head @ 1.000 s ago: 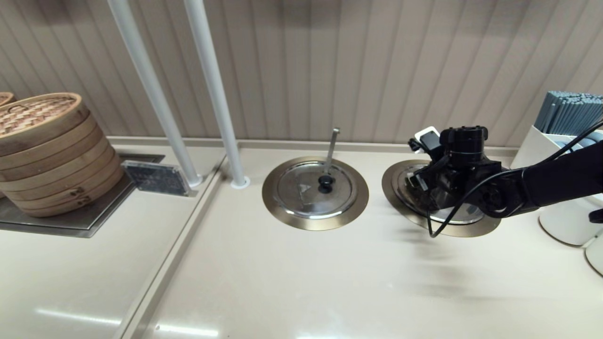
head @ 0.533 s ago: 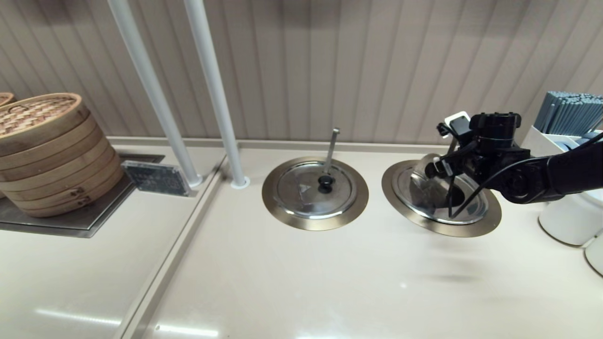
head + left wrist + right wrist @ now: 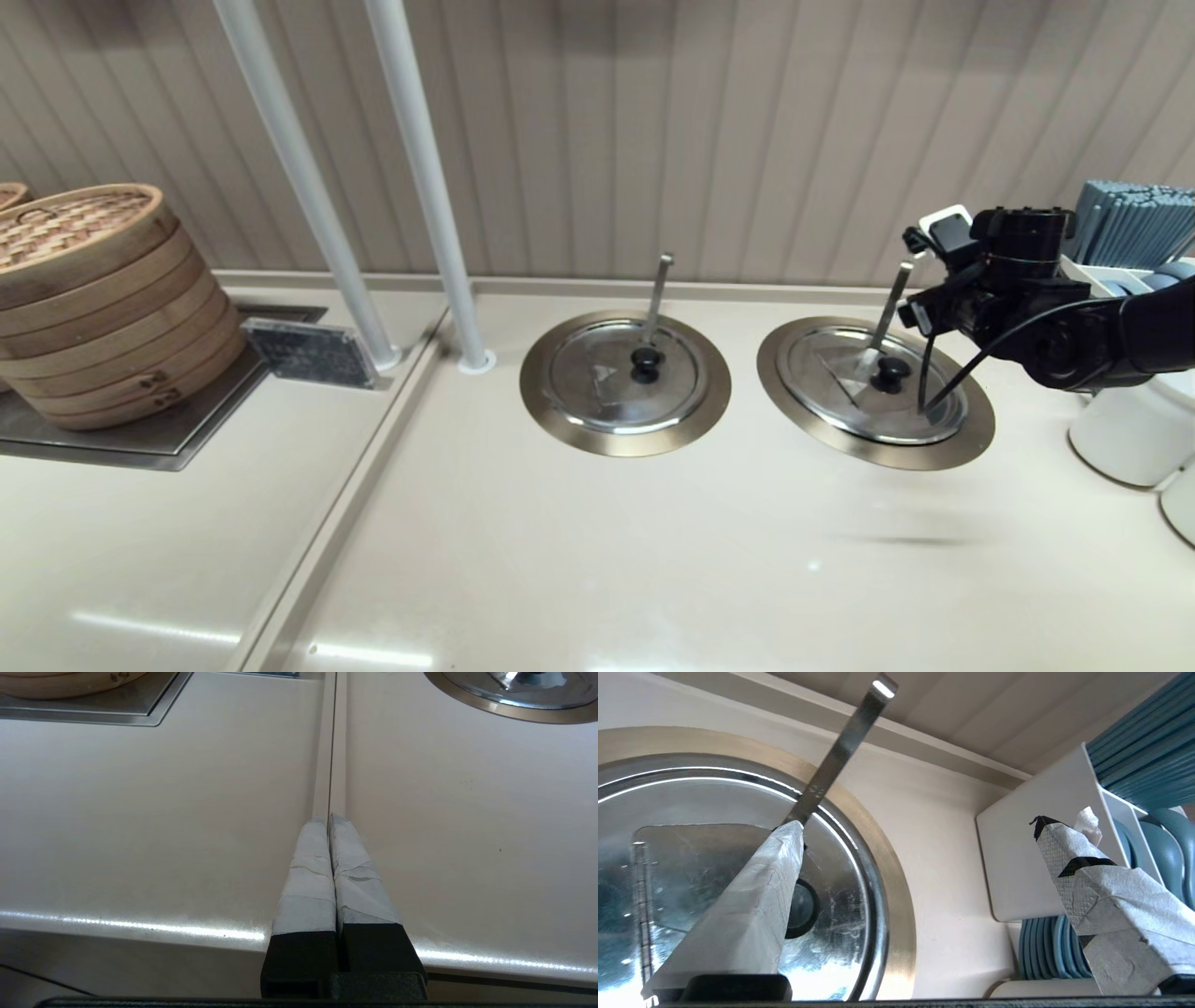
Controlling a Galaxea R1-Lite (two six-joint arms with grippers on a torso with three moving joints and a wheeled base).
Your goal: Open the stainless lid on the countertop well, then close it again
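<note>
Table (image 3: 579,560) carries 2 wells side by side. Stainless lid (image 3: 873,385) sits on the countertop well (image 3: 966,439), right of the twin lid (image 3: 624,375). Steamer stack (image 3: 89,299) far left. Utensil holder (image 3: 1120,373) far right, behind right gripper (image 3: 920,313).

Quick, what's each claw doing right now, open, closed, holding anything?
Left claw: closed, empty, over the countertop.
Right claw: open, empty, beside the stainless lid.

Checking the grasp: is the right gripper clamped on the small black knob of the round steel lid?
No: the right gripper is wide open, beside the black knob.
</note>
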